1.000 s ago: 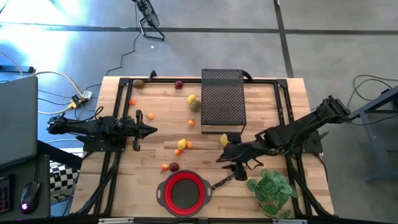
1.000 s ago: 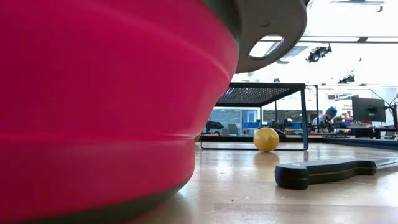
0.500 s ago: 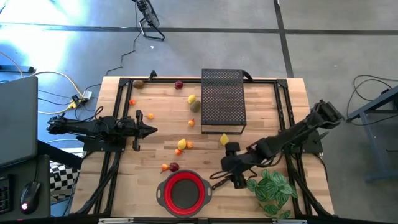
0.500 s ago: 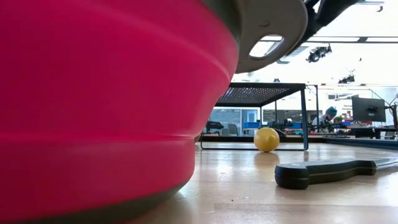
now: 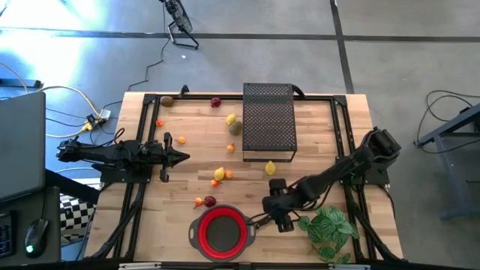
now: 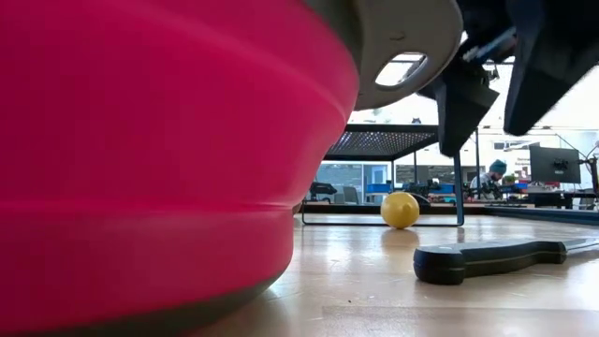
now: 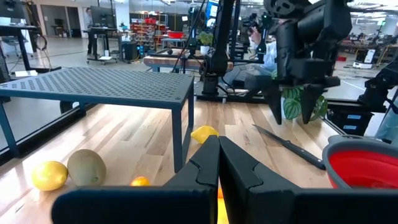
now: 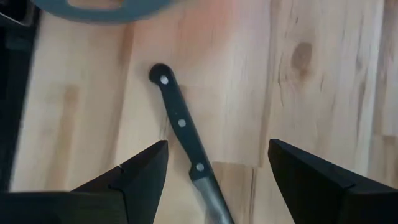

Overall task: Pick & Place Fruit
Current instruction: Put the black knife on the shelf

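Several small fruits lie scattered on the wooden table: a dark red one [image 5: 216, 102], a yellow one [image 5: 232, 118], another yellow one [image 5: 270, 169] by the rack, and an orange and dark red pair [image 5: 204, 201] near the red bowl [image 5: 222, 230]. My right gripper [image 5: 271, 219] hangs open above a dark-handled knife [image 8: 183, 127], fingers pointing steeply down on either side of the handle and clear of it. My left gripper [image 5: 184, 157] waits shut and level at the table's left side, touching nothing.
A black mesh rack [image 5: 268, 122] stands at the far middle. A green leafy plant [image 5: 328, 229] sits at the near right, close to my right arm. The knife [image 6: 487, 259] lies flat between the bowl and the plant. Bare wood shows in the table's middle.
My right gripper has come down and toward the table's near edge, from beside the rack to above the knife next to the red bowl, tipping more steeply downward. Fruits, bowl and knife have stayed in place.
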Controlling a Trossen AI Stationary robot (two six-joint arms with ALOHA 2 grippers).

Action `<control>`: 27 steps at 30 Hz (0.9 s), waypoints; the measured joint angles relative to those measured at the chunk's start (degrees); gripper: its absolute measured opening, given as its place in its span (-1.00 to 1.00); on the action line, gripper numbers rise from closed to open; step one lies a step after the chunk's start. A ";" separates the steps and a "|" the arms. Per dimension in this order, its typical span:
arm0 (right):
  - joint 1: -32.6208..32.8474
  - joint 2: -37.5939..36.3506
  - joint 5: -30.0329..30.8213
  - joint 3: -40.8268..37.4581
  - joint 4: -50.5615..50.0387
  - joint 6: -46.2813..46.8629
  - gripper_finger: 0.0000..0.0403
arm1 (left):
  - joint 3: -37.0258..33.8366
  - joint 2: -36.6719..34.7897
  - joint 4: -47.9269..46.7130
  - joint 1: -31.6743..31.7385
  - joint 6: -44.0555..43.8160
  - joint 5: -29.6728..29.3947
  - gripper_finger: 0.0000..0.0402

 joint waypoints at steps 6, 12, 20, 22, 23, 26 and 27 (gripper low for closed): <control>0.38 2.82 -0.59 0.00 -0.32 0.09 0.34 | 0.01 0.00 0.00 0.01 0.00 0.00 -1.00; 0.43 5.02 -1.80 0.00 -0.08 1.30 0.34 | 0.02 0.00 -0.02 0.01 0.26 -0.01 -1.00; 0.65 5.30 -2.64 -0.02 0.38 2.95 0.34 | 0.00 0.00 0.00 0.00 0.44 0.00 -1.00; 0.83 5.30 -2.84 -0.02 0.48 4.51 0.34 | 0.00 0.00 -0.02 0.02 0.44 -0.02 -1.00; 0.98 5.30 -2.55 -0.09 0.62 4.66 0.34 | 0.00 0.00 -0.02 0.02 0.44 0.00 -1.00; 1.56 5.28 -1.65 -1.70 3.85 4.49 0.34 | 0.01 0.00 -0.01 0.01 0.44 0.00 -1.00; 1.80 5.28 -1.46 -2.30 4.28 4.60 0.34 | 0.00 0.00 -0.01 0.01 0.44 0.00 -1.00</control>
